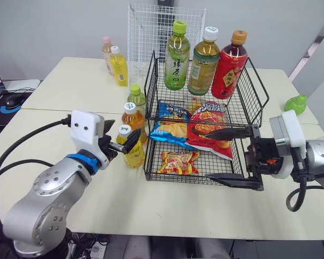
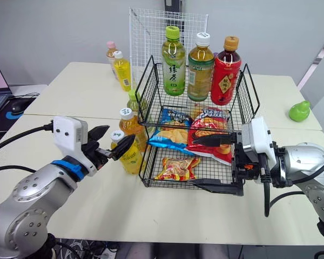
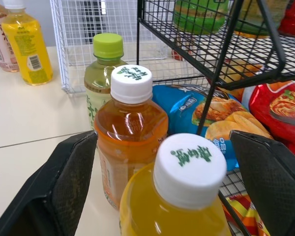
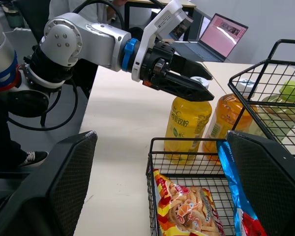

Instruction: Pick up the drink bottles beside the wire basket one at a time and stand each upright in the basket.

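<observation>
**Left gripper** [image 2: 120, 134]: jaws open, one finger on each side of the white cap of the yellow bottle [image 2: 130, 159], with a gap on both sides (nothing held). This bottle stands upright on the table [image 1: 59, 86], just beside the wire basket's [image 1: 261, 83] left side. It is the nearest to the table's front edge in a row with an amber bottle [image 1: 134, 120] and a green-capped bottle [image 1: 136, 99]. Three tall bottles [image 1: 203, 62] stand upright in the basket's upper tier.

**Right gripper** [image 1: 198, 154]: spread wide, empty, reaching across the basket's front right part.
</observation>
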Motion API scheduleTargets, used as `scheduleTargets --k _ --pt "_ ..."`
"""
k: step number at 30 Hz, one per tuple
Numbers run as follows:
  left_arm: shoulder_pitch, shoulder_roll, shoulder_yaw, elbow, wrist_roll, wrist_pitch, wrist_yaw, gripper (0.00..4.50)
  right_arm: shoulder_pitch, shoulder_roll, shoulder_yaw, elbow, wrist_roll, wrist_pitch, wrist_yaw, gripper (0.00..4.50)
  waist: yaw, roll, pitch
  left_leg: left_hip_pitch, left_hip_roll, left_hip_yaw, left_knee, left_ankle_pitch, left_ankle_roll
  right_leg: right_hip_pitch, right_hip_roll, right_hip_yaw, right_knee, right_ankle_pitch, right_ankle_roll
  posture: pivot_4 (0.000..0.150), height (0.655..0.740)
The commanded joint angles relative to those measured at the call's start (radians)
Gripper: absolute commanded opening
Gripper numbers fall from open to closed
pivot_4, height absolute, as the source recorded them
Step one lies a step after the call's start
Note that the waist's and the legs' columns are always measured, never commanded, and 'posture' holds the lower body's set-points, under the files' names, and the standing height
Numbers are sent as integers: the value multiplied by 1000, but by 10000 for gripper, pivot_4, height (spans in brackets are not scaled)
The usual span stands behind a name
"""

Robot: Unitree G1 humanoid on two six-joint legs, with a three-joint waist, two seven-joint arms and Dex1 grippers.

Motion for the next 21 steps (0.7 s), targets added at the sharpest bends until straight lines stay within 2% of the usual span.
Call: scheduleTargets --k 1,3,9,10,16,21 --pt "-7 -3 -26 -5 20 -41 20 40759 -18 3 -21 -24 5 -17 -11 45000 0 0 0 0 0 0 0 0 0 0 0 0 0 0 0 1500 7360" --pt "2 3 -40 -6 28 -54 18 35449 -19 2 -21 -24 4 -17 -12 45000 0 0 0 0 0 0 -1 0 0 0 0 0 -1 0 0 1500 7360" --pt "30 11 -43 -11 39 -86 19 15558 -20 0 -21 -25 -5 -23 -12 45000 0 0 0 0 0 0 -6 0 0 0 0 0 -5 0 0 1500 7360" --pt "36 10 -38 -12 36 -89 19 13641 -20 1 -20 -25 -7 -25 -13 45000 0 0 0 0 0 0 -6 0 0 0 0 0 -6 0 0 1500 7360" --pt "65 39 -15 -30 21 -126 -14 13660 -21 11 -16 -25 -24 -37 -17 45000 0 0 0 0 0 1 -11 0 0 0 0 0 -12 1 -2 1500 7360" --pt "56 140 64 -11 -42 -147 -116 13660 -30 21 -30 -19 -40 -57 -31 45000 -1 0 0 -1 0 1 -12 0 0 -1 0 0 -12 1 -2 1500 7360"
